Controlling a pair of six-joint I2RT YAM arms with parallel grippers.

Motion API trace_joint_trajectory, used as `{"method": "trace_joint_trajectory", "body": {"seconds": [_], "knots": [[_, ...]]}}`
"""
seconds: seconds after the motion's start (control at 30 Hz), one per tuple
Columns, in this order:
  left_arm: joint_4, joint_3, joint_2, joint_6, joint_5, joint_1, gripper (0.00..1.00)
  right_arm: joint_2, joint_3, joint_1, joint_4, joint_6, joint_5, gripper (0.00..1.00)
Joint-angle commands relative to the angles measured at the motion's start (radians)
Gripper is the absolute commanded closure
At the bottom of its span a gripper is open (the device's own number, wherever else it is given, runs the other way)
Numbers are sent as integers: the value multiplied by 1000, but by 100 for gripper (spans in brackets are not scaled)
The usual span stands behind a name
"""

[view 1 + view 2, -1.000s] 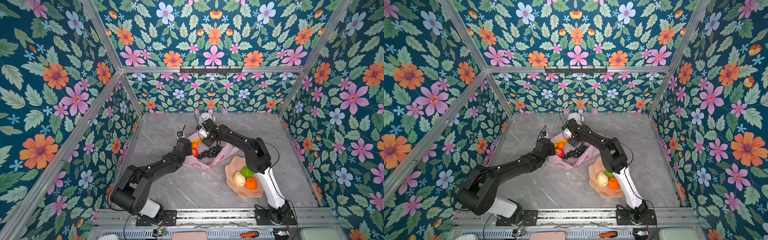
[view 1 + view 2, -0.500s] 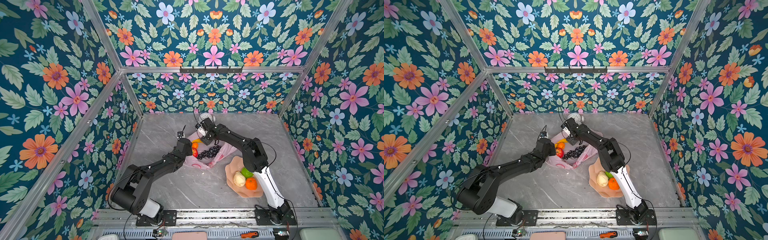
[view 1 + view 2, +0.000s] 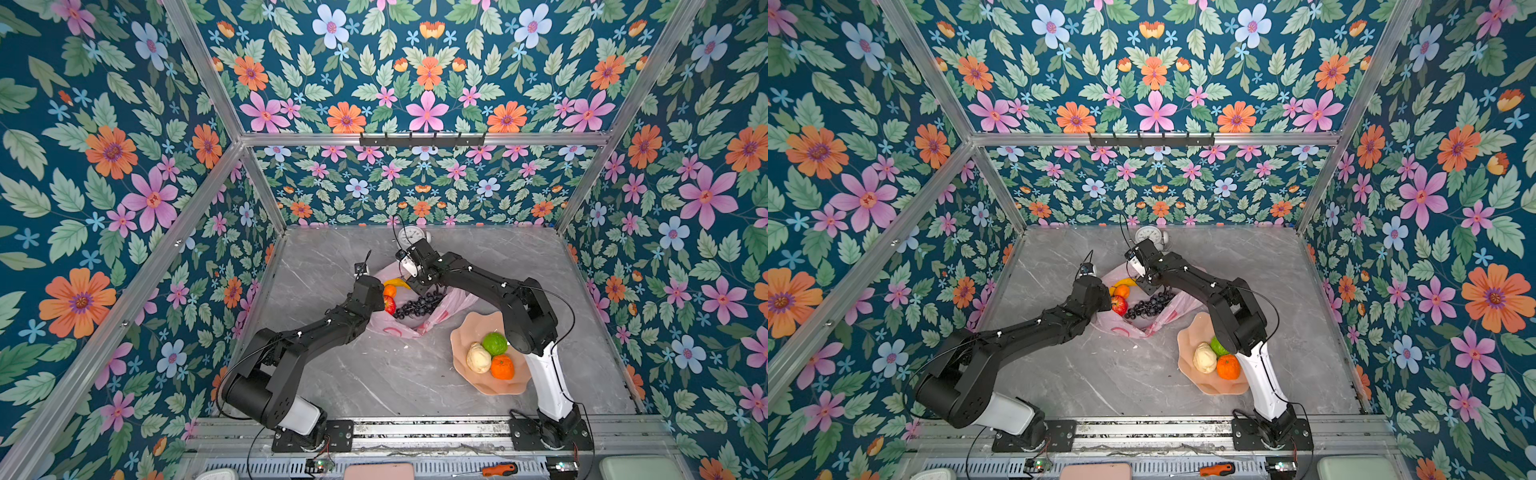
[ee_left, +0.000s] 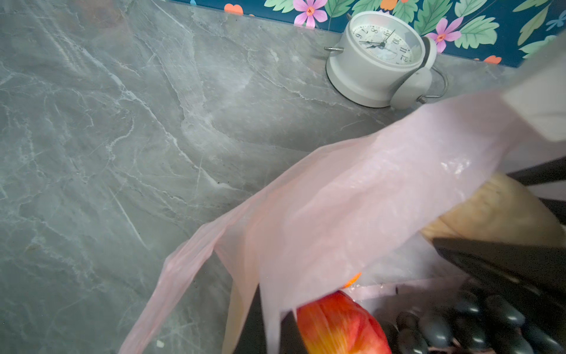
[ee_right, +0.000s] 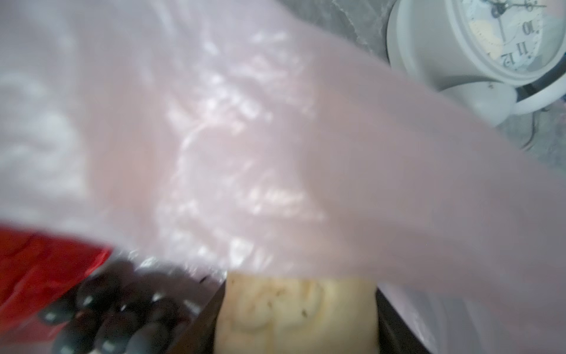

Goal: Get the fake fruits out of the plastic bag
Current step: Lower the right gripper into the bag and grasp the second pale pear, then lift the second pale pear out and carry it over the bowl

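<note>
The pink plastic bag lies open at mid-table in both top views. Inside it show a yellow banana, an orange, a red apple and dark grapes. My left gripper is shut on the bag's left rim, beside the apple. My right gripper reaches into the bag's mouth from the far side. Its dark fingers stand against both sides of a pale cream fruit, under the pink film.
A peach scalloped dish at the front right holds a green fruit, a cream fruit and an orange. A white alarm clock stands by the back wall, just behind the bag. Floral walls enclose the table.
My right gripper has risen a little and its jaws have narrowed onto the cream fruit. The left arm has held still with the bag's rim.
</note>
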Motion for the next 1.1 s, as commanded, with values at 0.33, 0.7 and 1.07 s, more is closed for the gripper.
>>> {"method": "trace_joint_trajectory", "body": {"seconds": [0.33,0.7,1.07], "knots": [[-1,6,-2,-3,-18,1,92,-337,-349,36,114,204,-23,50],[0,6,-3,-4,-15,1,92,-670,-642,72,158,358,1,51],[0,6,1,-4,-18,1,92,-973,-945,74,240,573,97,52]]}}
